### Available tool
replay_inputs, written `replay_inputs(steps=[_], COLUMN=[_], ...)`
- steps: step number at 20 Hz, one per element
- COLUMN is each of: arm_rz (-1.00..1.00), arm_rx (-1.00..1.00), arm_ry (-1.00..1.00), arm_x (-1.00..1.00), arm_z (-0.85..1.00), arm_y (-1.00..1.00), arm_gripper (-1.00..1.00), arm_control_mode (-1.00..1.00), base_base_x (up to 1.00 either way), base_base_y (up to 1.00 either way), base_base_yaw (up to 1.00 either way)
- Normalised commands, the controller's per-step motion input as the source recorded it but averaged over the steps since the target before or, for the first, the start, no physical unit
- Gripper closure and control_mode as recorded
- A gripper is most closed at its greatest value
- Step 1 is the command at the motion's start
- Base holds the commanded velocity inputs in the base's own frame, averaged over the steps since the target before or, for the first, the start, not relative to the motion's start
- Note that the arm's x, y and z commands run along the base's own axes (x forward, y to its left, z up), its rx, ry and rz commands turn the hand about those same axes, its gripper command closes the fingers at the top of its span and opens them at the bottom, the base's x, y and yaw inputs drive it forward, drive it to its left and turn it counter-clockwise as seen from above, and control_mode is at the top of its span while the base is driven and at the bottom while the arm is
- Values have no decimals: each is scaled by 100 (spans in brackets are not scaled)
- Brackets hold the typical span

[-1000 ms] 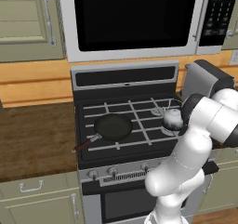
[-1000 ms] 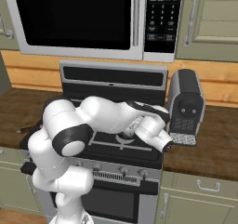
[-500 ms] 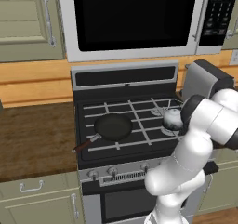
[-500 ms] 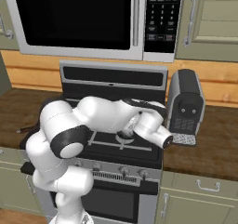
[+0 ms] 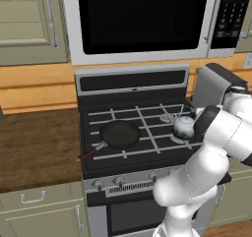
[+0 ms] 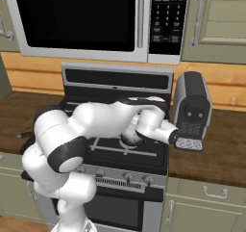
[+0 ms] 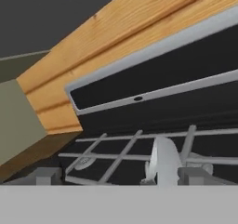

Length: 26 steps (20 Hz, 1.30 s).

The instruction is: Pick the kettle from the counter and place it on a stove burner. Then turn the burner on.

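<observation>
The small shiny silver kettle (image 5: pixel 184 127) stands on the black grates over the front right stove burner (image 5: pixel 175 139), free of any grip. From the right base view the kettle (image 6: pixel 130 138) peeks out under my forearm. In the hand view the kettle (image 7: pixel 165 160) rises between my fingers, closer to the right one (image 7: pixel 195 174). My gripper (image 7: pixel 121 175) is open, low beside the kettle, with both fingers clear of it. The brown counter (image 5: pixel 34 152) lies left of the stove.
A black frying pan (image 5: pixel 119 134) sits on the front left burner, its handle pointing toward the counter. A coffee machine stands just right of the stove. Stove knobs (image 5: pixel 118 181) line the front panel. A microwave hangs overhead.
The kettle stays in place on the burner. My wrist has shifted only slightly, and the jaws remain wide.
</observation>
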Motion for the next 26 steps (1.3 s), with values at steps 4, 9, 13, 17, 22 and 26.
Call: replay_inputs(steps=[4,9,13,17,22,26], arm_rz=[0,0,0,0,0,0], arm_rx=[-1,-2,-8,-15,-18,-19], arm_ry=[0,0,6,15,20,27], arm_x=[0,0,-34,-54,-66,-48], arm_z=[44,40,61,52,34,8], arm_y=[0,1,12,1,1,44], arm_gripper=[-100,-100,-100,-100,-100,-100], arm_control_mode=[-100,-100,-100,-100,-100,-100], base_base_x=[0,0,0,0,0,0], base_base_y=[0,0,0,0,0,0], base_base_yaw=[0,0,0,0,0,0])
